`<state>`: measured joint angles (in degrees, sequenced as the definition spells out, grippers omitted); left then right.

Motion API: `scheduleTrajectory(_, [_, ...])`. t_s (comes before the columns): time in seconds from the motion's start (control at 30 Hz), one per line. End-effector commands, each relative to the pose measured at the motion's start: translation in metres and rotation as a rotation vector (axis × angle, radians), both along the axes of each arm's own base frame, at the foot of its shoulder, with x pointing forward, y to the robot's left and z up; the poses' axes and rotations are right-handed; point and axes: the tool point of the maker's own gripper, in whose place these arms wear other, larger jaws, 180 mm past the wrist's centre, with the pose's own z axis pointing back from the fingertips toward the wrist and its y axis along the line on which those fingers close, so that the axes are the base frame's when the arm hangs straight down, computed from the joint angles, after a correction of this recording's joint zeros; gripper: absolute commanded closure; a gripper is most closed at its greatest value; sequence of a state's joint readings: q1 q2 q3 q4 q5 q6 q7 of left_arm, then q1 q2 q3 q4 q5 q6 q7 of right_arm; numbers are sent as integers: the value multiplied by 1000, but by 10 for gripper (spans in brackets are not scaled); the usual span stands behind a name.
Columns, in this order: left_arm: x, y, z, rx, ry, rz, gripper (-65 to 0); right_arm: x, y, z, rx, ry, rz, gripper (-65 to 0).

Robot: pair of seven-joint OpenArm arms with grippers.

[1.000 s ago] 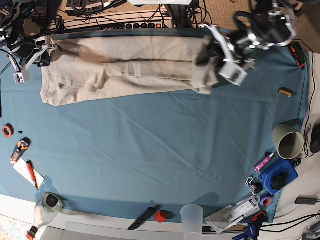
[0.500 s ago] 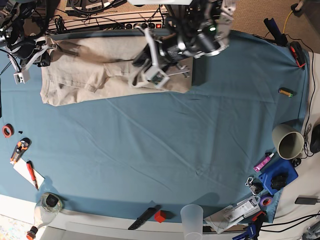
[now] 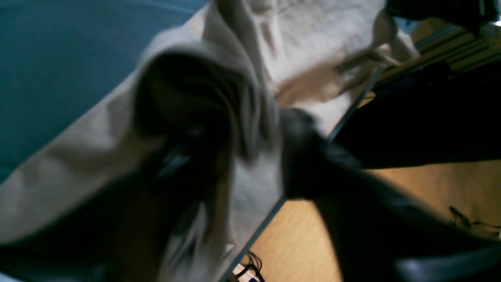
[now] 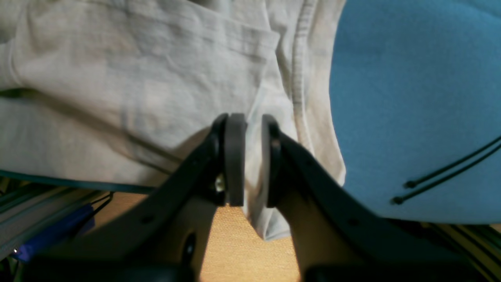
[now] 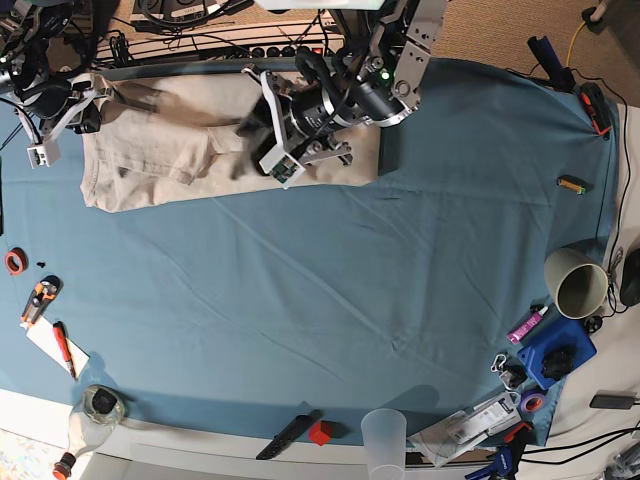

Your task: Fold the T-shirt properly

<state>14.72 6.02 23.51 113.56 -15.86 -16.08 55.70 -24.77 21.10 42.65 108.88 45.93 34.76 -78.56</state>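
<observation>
- T-shirt [image 5: 170,140]: beige, lying along the upper edge of the base view, from the upper left to just past the centre. I see it folded into a long band, its right end doubled back under my left arm. In the right wrist view the cloth [image 4: 129,78] fills the upper left, with a ribbed seam running down toward the jaws.
- Left gripper [image 5: 262,135]: upper centre of the base view, over the middle of the shirt. The left wrist view is badly blurred; beige fabric [image 3: 313,43] is draped over and around the dark fingers [image 3: 301,156]. I cannot tell whether the jaws are apart or closed, or whether they have hold of the cloth.
- Right gripper [image 4: 247,156]: centre of the right wrist view, jaws drawn close, with a hanging fold of the shirt pinched between the two pads. In the base view it sits at the far upper left [image 5: 55,110], at the shirt's left end.
- Table cloth [image 5: 330,300]: blue-teal, covering most of the base view below the shirt.
- Cup [image 5: 575,280]: olive, on its side, right edge of the base view.
- Clear plastic cup [image 5: 384,435]: bottom centre.
- Red block [image 5: 320,432]: bottom centre, just left of the clear cup.
</observation>
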Motion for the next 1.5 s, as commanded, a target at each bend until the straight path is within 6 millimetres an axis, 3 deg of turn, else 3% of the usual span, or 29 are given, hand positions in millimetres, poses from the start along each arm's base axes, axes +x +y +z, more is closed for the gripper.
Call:
scheduleTrajectory(0.0, [5,-6,15,-51,-28,14,-323,8,-5,12,-24,-41,14,-86])
scheduleTrajectory(0.13, [6,-3,17,-48,-23,27,-322,8,-5,12,-24,-41,14,-86])
scheduleTrajectory(0.37, [3,7,44,-45,-72,29,-284,11,-11,20,-28,-72,-1,-86])
scheduleTrajectory(0.47, [-2,11,43,-37,-70,39,-239,13,-22,36,-19,-143,-47,-86])
scheduleTrajectory(0.63, [-4,26,23,73,-38,61,-153,9,-56,74,-36,-291,-164,-86])
scheduleTrajectory(0.77, [-7,40,17,132,-34,84,-144,-5,-89,105,-108,-397,-273,-86])
scheduleTrajectory(0.87, [-14,49,20,144,-45,98,-144,-7,-97,116,-162,-409,-241,-94])
scheduleTrajectory(0.97, [-23,54,23,141,-42,104,-144,-2,-96,118,-195,-381,-181,-221])
scheduleTrajectory(1.03, [-29,54,25,131,-35,110,-144,1,-97,116,-221,-356,-158,-264])
scheduleTrajectory(1.17, [-39,55,22,127,-7,110,-144,4,-94,107,-225,-312,-147,-265])
scheduleTrajectory(1.3, [-43,54,20,128,7,106,-144,16,-96,101,-158,-380,-172,-264])
scheduleTrajectory(1.47, [-45,54,19,129,13,106,-144,23,-112,50,13,-280,-199,-264])
